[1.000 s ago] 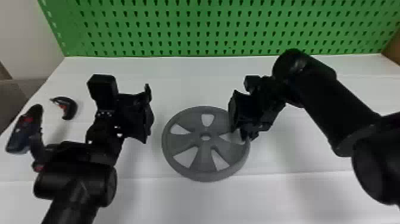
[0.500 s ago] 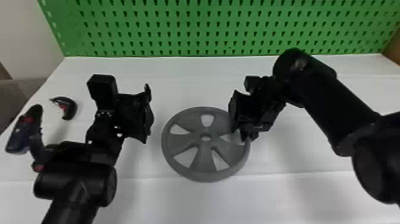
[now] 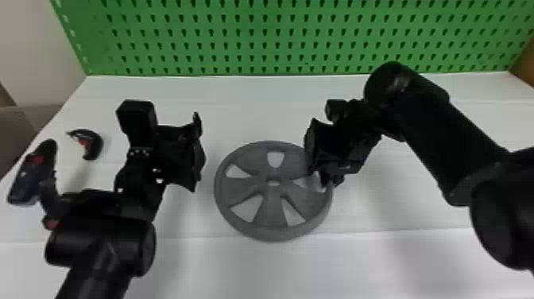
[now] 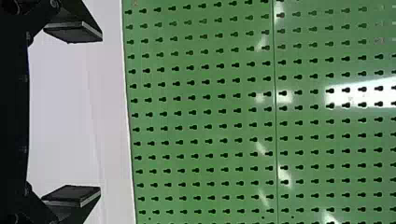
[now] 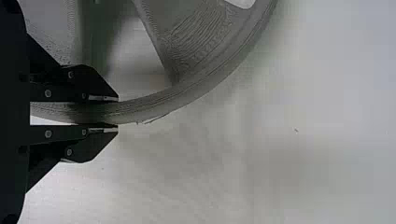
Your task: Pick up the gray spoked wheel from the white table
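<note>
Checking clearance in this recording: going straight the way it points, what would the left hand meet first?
Probably the green pegboard, ahead of the open left hand, though depth is unclear.

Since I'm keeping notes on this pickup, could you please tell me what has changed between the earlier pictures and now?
Nothing has clearly moved. The gray spoked wheel lies in the same place on the table, and the left pincer stays left of it. The right pincer is now shut on its rim; when it took hold, I cannot tell.
</note>
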